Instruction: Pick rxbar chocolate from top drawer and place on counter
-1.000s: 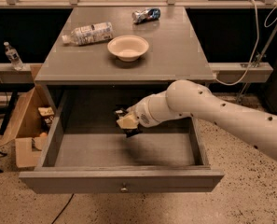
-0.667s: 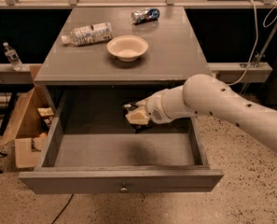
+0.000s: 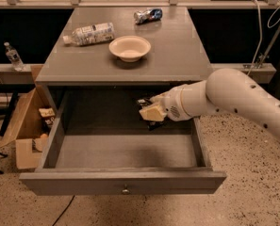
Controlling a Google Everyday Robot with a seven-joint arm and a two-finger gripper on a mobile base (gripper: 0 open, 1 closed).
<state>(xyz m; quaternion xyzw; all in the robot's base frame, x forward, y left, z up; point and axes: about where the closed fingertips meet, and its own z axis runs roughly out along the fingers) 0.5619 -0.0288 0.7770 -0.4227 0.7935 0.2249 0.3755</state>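
Hanging over the open drawer's back right, the gripper pinches the dark rxbar, clear of the drawer floor. Up on the counter: one bowl, one bottle, one crushed can.

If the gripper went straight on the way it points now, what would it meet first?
The gripper, inside the open wide grey top drawer, points toward the drawer's picture-left side wall. Nothing shows between them, so probably that wall, though depth is unclear.
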